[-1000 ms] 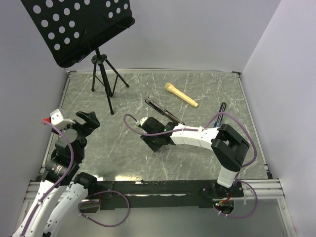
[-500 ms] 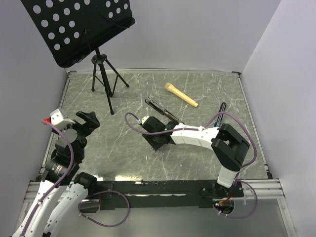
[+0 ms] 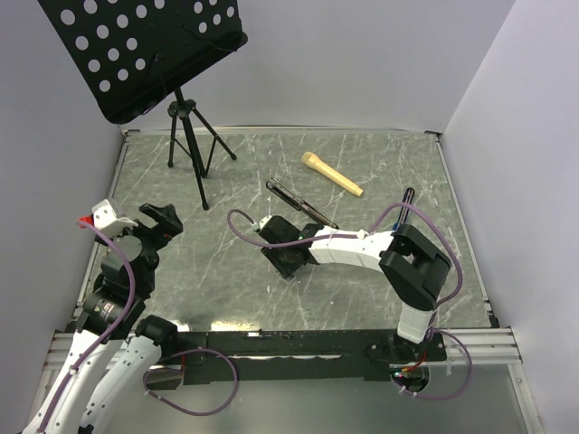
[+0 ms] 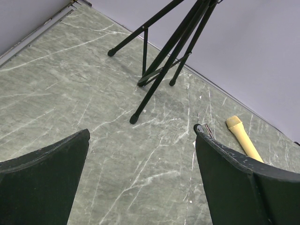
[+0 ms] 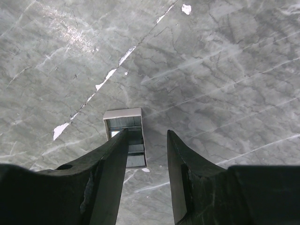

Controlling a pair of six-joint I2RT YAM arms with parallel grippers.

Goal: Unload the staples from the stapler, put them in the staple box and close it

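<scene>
The staples (image 5: 123, 123) are seen in the right wrist view as a small grey strip laid flat on the tabletop (image 5: 220, 70); the strip is not held. The right fingers (image 5: 110, 164) are set low over the tabletop with a narrow gap between them; nothing is pinched in that gap. The strip is found at the tip of one finger, the one on the left of that view; its near part is hidden behind that finger, its far end is shown past the tip, and one long edge is seen just inside the gap. The other finger is kept apart from the strip; bare tabletop is seen between them. Whether the strip is touched by the first finger cannot be told.

From above, the right arm is stretched to the middle of the tabletop; the strip's end is seen just past the fingertips there. The stapler (image 3: 301, 204) is laid slanted just beyond the right fingers and is not touched by them. A yellow stick (image 3: 332, 174) is seen farther back; a pen (image 3: 406, 201) is laid near the right side. The left fingers (image 4: 42, 183) are spread wide and nothing is held; they are kept at the left side, well apart from the stapler. A stand (image 3: 145, 54) is set at the back left corner.
</scene>
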